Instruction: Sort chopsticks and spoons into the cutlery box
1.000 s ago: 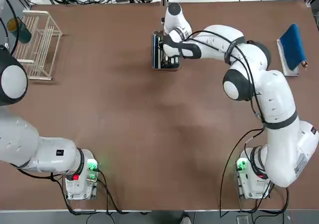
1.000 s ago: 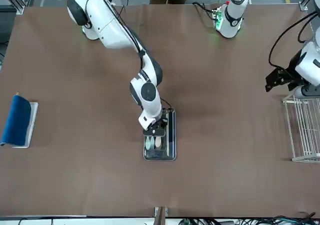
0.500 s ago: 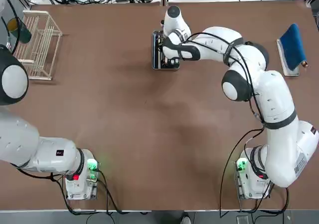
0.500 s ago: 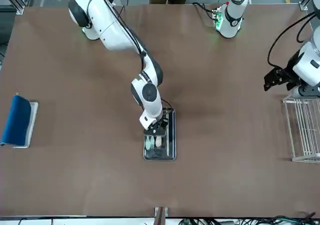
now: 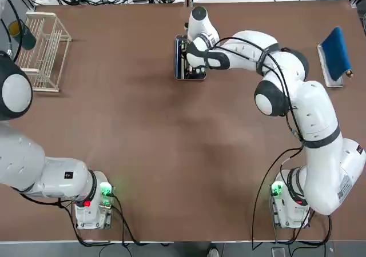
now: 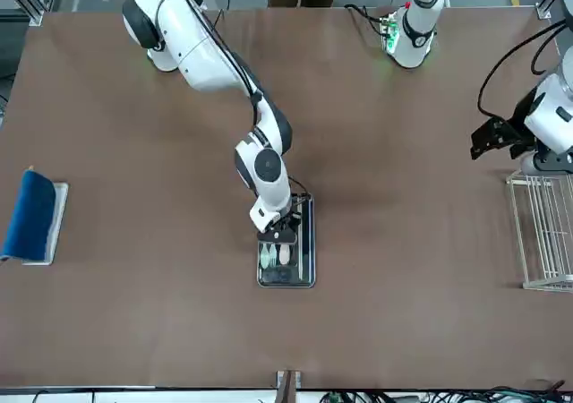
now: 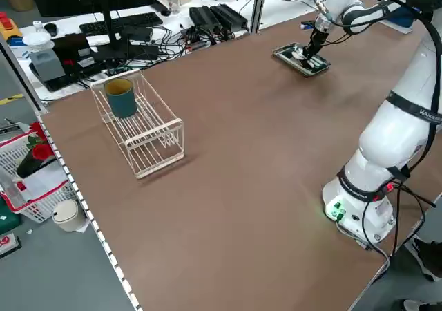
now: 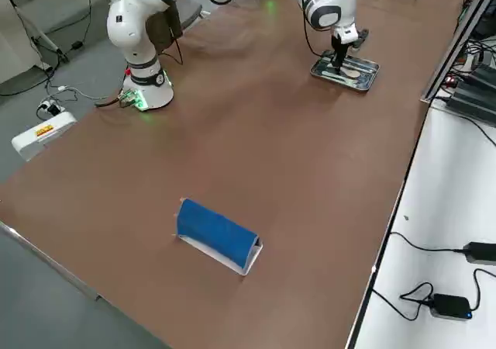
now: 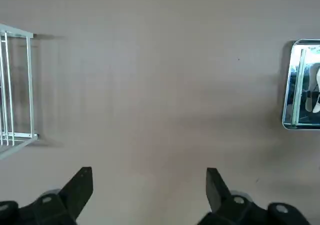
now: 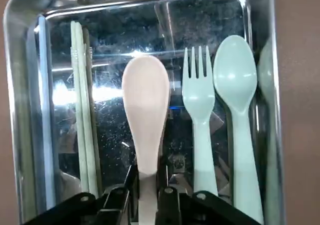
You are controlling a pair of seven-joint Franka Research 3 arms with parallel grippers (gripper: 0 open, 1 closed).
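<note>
The cutlery box [image 5: 178,58], a shiny metal tray, lies at the far middle of the table. My right gripper [image 6: 280,235] hangs low over it, shut on the handle of a cream spoon [image 10: 146,100]. The spoon's bowl lies over the box's middle. Beside it rest a pale green fork [image 10: 199,95] and a pale green spoon [image 10: 236,80]. The chopsticks [image 10: 82,110] lie along one side inside the cutlery box [image 10: 15,85]. My left gripper [image 9: 149,177] is open and holds nothing, raised near the wire rack at the table's left side.
A white wire rack [image 5: 43,51] holding a teal cup [image 7: 121,97] stands at the far left. A grey tray with a blue object [image 5: 334,54] sits at the far right. Cables and a keyboard lie beyond the far edge.
The right gripper has shifted slightly over the cutlery box with the spoon still in it. The left gripper has drifted a little near the rack.
</note>
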